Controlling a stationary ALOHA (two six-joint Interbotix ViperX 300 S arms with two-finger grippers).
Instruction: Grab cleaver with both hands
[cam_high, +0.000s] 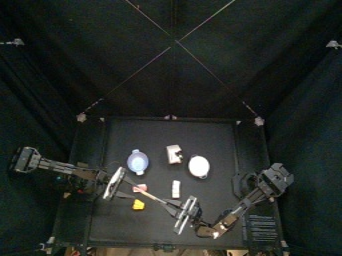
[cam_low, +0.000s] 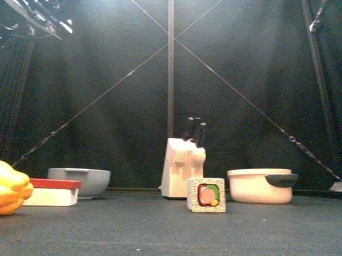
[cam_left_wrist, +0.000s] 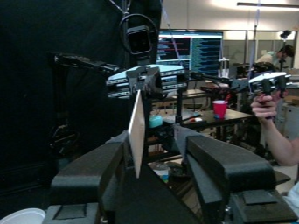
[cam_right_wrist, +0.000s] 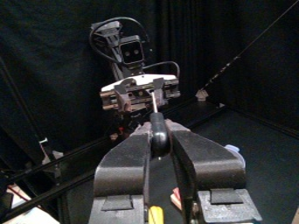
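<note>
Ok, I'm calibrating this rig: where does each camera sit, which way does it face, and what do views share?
Top: high overhead, tilted down toward the black table and back curtain; both arms enter from the sides.
Front: at the table's front edge, looking level at the white knife block; no arm clearly shows.
Left wrist: looks along the left gripper toward the right gripper.
Right wrist: the reverse.
Shared: both wrist views show the narrow white cleaver between them.
</note>
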